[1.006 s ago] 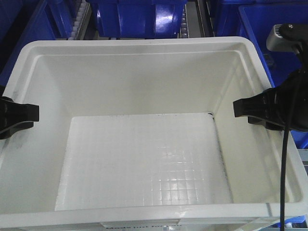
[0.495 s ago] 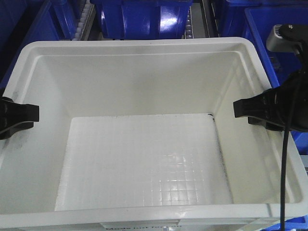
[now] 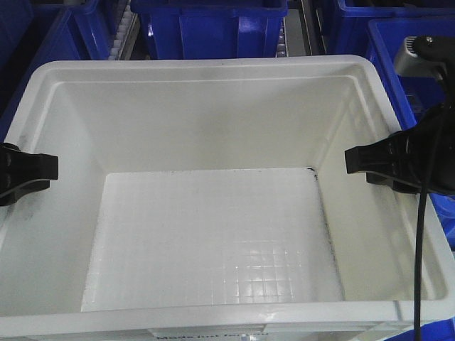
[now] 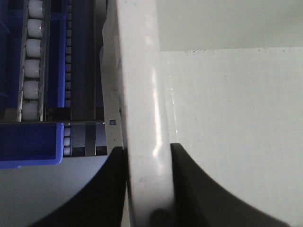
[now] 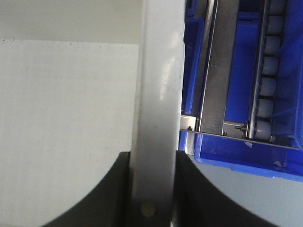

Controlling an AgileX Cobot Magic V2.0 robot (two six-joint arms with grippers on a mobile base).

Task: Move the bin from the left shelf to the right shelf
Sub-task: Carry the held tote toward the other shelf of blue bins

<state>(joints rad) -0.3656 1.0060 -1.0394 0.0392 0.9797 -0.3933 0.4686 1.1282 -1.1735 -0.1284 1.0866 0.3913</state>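
White rectangular plastic bin (image 3: 206, 67) sits between my arms, left gripper (image 4: 147, 158) and right gripper (image 5: 152, 163) each clamped on a side rim, blue totes (image 3: 213, 28) behind.

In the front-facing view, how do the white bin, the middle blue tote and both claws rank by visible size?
Largest: bin.
Next: blue tote, partly cropped.
Last: right claw and left claw; the frame edges crop both, so unranked.
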